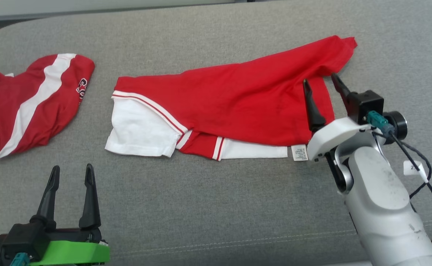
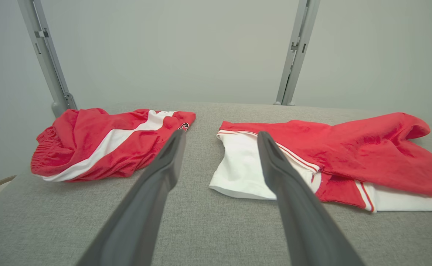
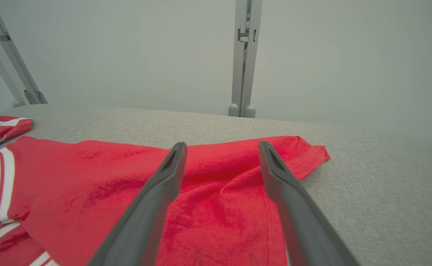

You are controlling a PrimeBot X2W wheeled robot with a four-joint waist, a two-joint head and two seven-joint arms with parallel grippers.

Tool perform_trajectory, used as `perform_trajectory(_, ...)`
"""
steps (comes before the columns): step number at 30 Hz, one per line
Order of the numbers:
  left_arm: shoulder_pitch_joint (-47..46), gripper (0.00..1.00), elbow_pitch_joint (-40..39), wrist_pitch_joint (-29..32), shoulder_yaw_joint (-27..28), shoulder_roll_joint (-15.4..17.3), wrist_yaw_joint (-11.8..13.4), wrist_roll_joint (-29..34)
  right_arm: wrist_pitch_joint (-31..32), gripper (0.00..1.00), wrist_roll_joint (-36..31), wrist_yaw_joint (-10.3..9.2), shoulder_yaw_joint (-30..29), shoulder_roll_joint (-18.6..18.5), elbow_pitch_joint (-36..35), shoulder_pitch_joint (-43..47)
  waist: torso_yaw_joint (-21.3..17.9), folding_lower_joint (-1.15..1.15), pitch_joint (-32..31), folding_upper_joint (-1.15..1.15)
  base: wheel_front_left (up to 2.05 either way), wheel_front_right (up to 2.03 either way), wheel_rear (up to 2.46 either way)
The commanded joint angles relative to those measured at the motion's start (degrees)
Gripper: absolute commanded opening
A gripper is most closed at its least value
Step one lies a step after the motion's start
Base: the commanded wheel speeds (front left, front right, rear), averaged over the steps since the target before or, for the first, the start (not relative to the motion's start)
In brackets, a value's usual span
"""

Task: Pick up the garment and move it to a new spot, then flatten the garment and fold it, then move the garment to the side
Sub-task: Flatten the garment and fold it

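Observation:
The garment [image 1: 234,103] is a red shirt with white sleeves and red-white trim, lying folded over along the middle of the grey surface; it also appears in the left wrist view [image 2: 349,155] and the right wrist view [image 3: 101,184]. Its right end is bunched up and slightly raised. My right gripper [image 1: 321,87] hovers over that right end, open, with nothing between its fingers [image 3: 164,184]. My left gripper [image 1: 71,173] stands open near the front left, apart from the shirt, its fingers [image 2: 164,166] pointing at the gap between the two red pieces.
A second red piece with a white stripe and lettering [image 1: 31,103] lies crumpled at the far left, seen too in the left wrist view [image 2: 105,144]. Metal posts [image 3: 243,59] rise behind the grey cushion [image 1: 201,207]. A white care label [image 1: 299,152] sticks out at the shirt's front edge.

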Motion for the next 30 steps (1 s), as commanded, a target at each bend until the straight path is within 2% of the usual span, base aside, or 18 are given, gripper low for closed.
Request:
perform_trajectory(1, 0.9, 1.0, 0.6, -0.1, 0.7, -0.3, 0.0, 0.4, -0.1, 1.0, 1.0, -0.08, 0.8, -0.1, -1.6, 2.1, -3.4, 0.0, -4.8, 0.0, 0.0, 0.0, 0.0)
perform_trajectory(7, 3.1, 1.0, 3.2, -0.1, 2.7, -2.3, 0.7, 0.9, -0.1, 1.0, 5.9, -0.08, 1.9, -0.1, -8.5, 11.9, -5.0, 0.0, -9.3, 0.0, 0.0, 0.0, 0.0)
perform_trajectory(19, 5.6, 1.0, 6.4, -0.1, 0.7, -2.9, 1.5, -1.0, -0.1, 1.0, 5.2, -0.08, 2.4, -0.1, -22.5, 28.4, -6.9, 0.0, -13.6, 0.0, 0.0, 0.0, 0.0)
perform_trajectory(30, 6.4, 1.0, 9.3, -0.1, -0.1, -2.9, 2.4, 1.2, -0.1, 1.0, 5.2, -0.08, 2.4, -0.1, -26.3, 35.4, -6.9, 0.0, -14.6, 0.0, 0.0, 0.0, 0.0)
